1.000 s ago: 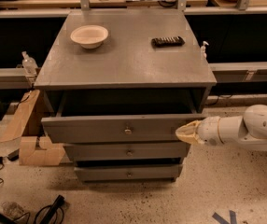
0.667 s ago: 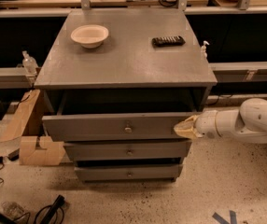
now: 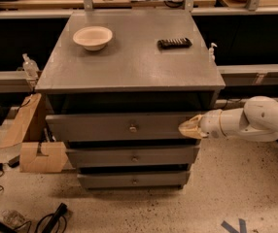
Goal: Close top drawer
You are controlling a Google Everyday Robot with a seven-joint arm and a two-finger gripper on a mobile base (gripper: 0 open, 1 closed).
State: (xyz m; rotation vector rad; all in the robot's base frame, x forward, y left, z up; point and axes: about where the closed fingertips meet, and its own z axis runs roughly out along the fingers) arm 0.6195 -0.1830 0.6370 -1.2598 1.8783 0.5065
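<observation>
- Camera view: wide grey wooden top drawer (image 3: 95,126) with small round metal knob (image 3: 133,128), pulled partway out of grey cabinet (image 3: 129,57).
- Gripper (image 3: 183,129) on white arm (image 3: 260,123) at drawer's right end, tan fingers (image 3: 193,125) together, seemingly touching it.
- Pushing step in hand.
- Next: press straight inward until flush with cabinet, minding skew from off-centre contact.

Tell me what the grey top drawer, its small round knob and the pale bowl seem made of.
Grey top drawer: likely painted wood, matte flat panel. Small round knob: probably metal, slight glint. Pale bowl: ceramic or plastic, smooth cream surface; unclear which. The tan-tipped gripper sits at the drawer front's right end.
</observation>
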